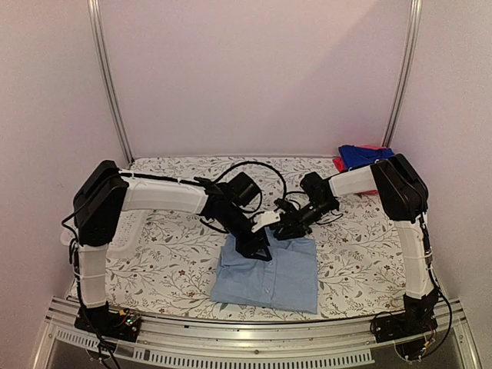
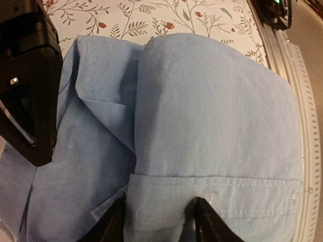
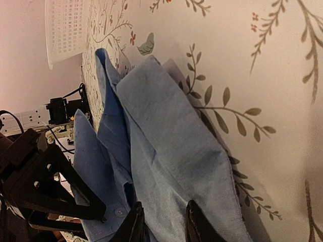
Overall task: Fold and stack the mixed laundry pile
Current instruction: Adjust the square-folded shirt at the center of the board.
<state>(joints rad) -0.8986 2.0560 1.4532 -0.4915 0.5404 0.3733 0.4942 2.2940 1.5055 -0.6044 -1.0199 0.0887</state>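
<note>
**A:** Nearest, at 6 o'clock on the floral table cover (image 1: pixel 169 254), is the light-blue shirt (image 1: pixel 269 273). It looks part folded, in a thin soft weave with lumpy layers and a stitched button placket. The left gripper (image 2: pixel 160 212) straddles that placket with its jaws apart, pinching nothing.

**B:** The right gripper (image 3: pixel 162 217) is closing on a folded edge at the shirt's 12 o'clock. My worry is that a one-sided pull drags the limp layers and undoes the fold. The royal-blue shirt (image 1: pixel 365 156) and red garment (image 1: pixel 340 164) sit far off at 2 o'clock.

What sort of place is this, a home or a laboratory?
Most likely a robot laboratory booth: two robot arms are bolted to a metal rail, bare white walls with metal posts stand around the table, and one blue shirt lies on it.
</note>
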